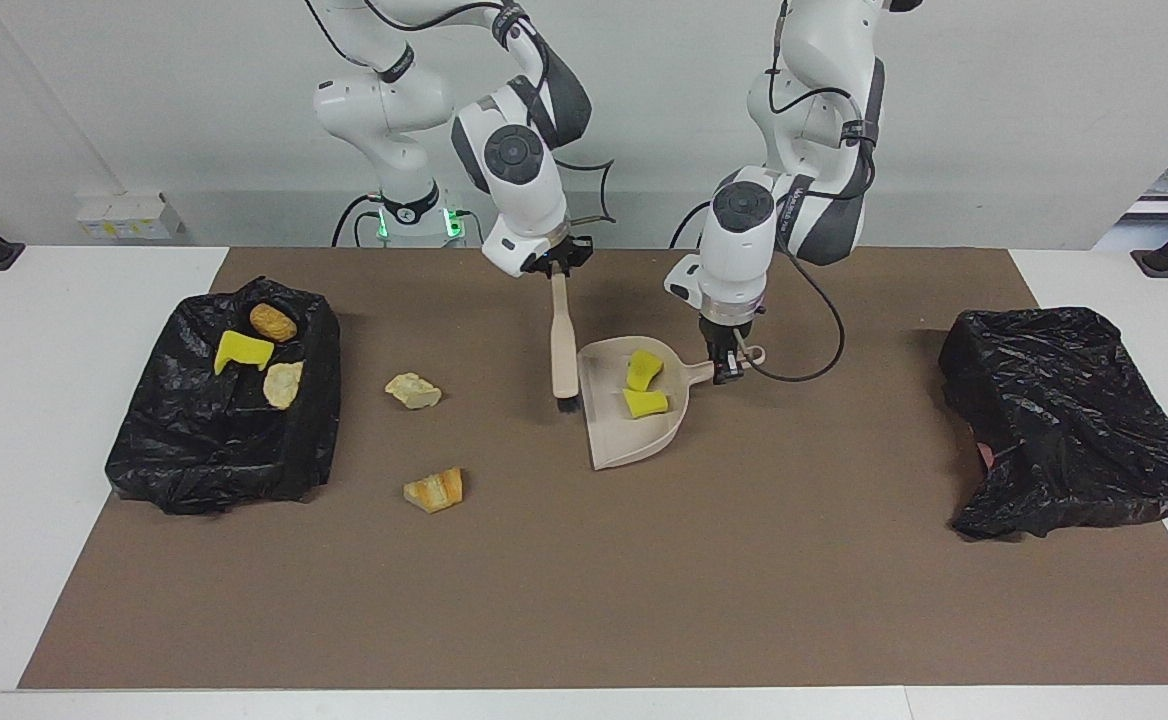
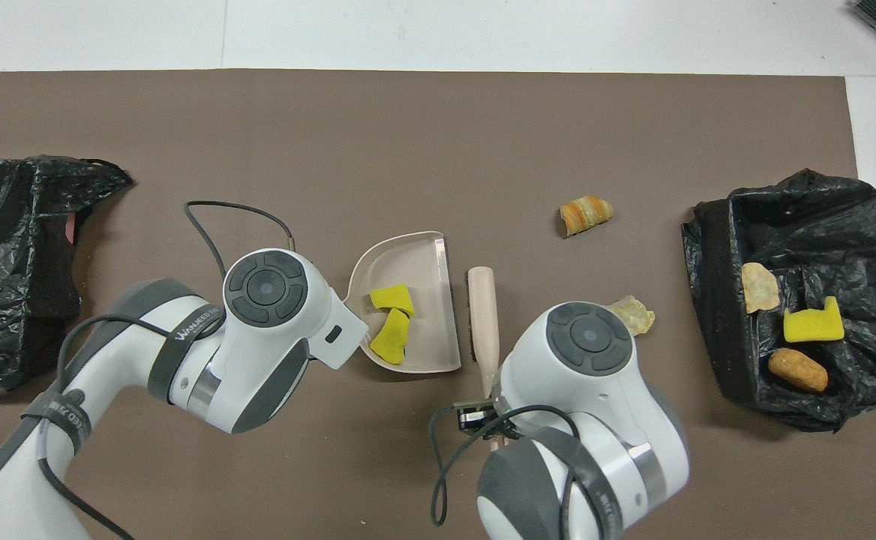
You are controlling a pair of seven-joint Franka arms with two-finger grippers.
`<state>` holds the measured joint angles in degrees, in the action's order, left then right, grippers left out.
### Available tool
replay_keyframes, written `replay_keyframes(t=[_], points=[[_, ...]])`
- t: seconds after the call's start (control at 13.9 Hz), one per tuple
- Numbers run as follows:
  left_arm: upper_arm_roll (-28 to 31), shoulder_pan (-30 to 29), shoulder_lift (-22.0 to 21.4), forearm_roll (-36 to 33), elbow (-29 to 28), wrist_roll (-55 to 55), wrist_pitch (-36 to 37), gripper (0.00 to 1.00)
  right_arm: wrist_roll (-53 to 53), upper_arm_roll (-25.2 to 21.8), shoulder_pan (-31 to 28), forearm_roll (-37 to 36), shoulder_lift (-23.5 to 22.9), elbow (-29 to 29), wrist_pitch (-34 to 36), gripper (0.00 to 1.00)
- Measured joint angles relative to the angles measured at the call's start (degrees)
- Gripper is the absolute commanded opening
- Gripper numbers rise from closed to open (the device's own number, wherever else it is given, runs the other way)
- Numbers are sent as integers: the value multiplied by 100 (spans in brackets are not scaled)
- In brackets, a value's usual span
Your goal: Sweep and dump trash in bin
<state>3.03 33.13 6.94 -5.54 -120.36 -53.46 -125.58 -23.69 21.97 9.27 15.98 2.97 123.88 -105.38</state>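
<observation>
Beige plastic is what you have in both hands: your left end effector [image 1: 731, 372] is clamped on the handle of the dustpan [image 1: 612, 438], holding its open lip flat on the mat so bits can slide in, and your right end effector [image 1: 556, 270] is clamped on the brush [image 1: 564, 350], whose bristles stand at that lip. Two yellow sponge pieces [image 1: 644, 385] already lie in the pan. A pale bread chunk [image 1: 413, 390] and an orange-striped piece [image 1: 434, 490] lie on the mat toward the right arm's end, near the lined bin [image 1: 194, 450] holding three more scraps [image 1: 262, 350]. A brown mat [image 1: 584, 600] covers the white counter [image 1: 44, 400]; a second black bag [image 1: 1064, 420] lies at the left arm's end, against a plain white wall.
</observation>
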Motion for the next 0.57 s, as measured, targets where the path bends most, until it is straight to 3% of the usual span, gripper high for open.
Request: replay_keyframes(t=[0.57], points=[[-3, 0, 0, 0, -8, 118, -1, 0, -439, -13, -1114, -1520, 490, 452, 438, 0]])
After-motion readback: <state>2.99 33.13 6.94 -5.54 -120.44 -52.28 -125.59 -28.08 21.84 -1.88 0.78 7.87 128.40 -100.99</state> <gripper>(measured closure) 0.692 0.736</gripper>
